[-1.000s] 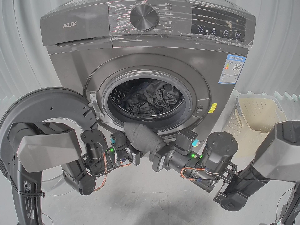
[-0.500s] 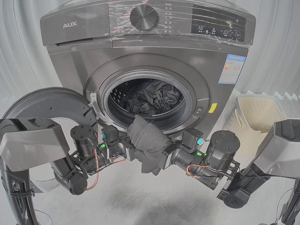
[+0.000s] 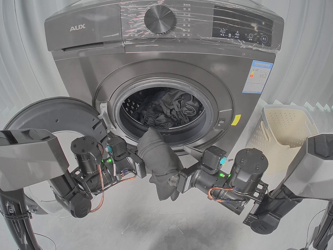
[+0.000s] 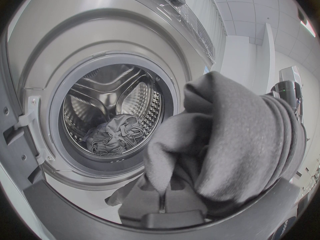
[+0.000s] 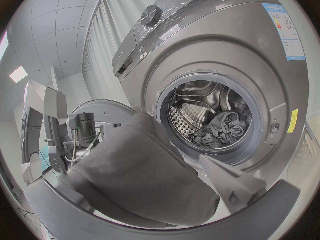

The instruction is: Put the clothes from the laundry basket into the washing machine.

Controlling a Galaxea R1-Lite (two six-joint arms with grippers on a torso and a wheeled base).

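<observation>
Here, a grey washing machine (image 3: pixel 166 52) stands with its round door (image 3: pixel 52 118) swung open to the left. A cream laundry basket (image 3: pixel 284 129) sits on its right, and dark clothes (image 3: pixel 166 108) lie in the drum. Below the opening hangs a grey garment (image 3: pixel 158 153). The left gripper (image 3: pixel 149 164) pinches it, fingers buried in cloth. The right gripper (image 3: pixel 180 167) is spread, one finger (image 5: pixel 230 184) bare.

The grey garment (image 3: pixel 158 157) has bunched up taller, its tail now hanging lower.
</observation>
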